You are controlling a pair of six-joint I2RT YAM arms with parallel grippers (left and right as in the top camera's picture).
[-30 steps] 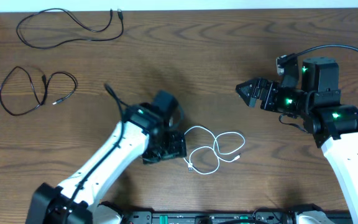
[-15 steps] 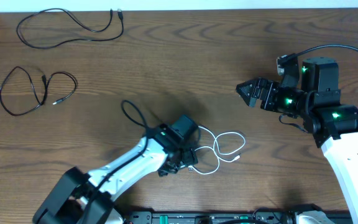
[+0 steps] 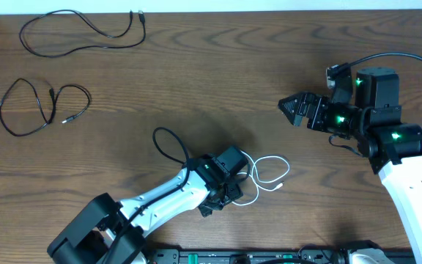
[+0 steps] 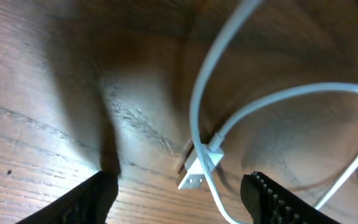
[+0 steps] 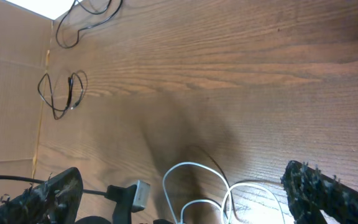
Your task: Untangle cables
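The white cable (image 3: 268, 173) lies in loose loops at the front middle of the table. My left gripper (image 3: 223, 199) is open and low over its left end. In the left wrist view the white plug (image 4: 197, 172) lies on the wood between the open fingers (image 4: 179, 190), untouched. Two black cables lie apart at the far left: one (image 3: 86, 29) at the back, one (image 3: 42, 106) nearer. My right gripper (image 3: 290, 108) is open and empty, held above the table to the right. Its view shows the white cable (image 5: 194, 171) and both black cables (image 5: 64, 93) (image 5: 86, 9).
The left arm's own thick black cable (image 3: 168, 144) loops over the table behind its wrist. A cardboard wall (image 5: 8, 106) borders the table's left edge. The wooden table (image 3: 218, 66) is bare between the black cables and the right arm.
My left arm has swung right and forward, bringing its open gripper over the white cable's plug end. The right arm and the black cables have not moved.
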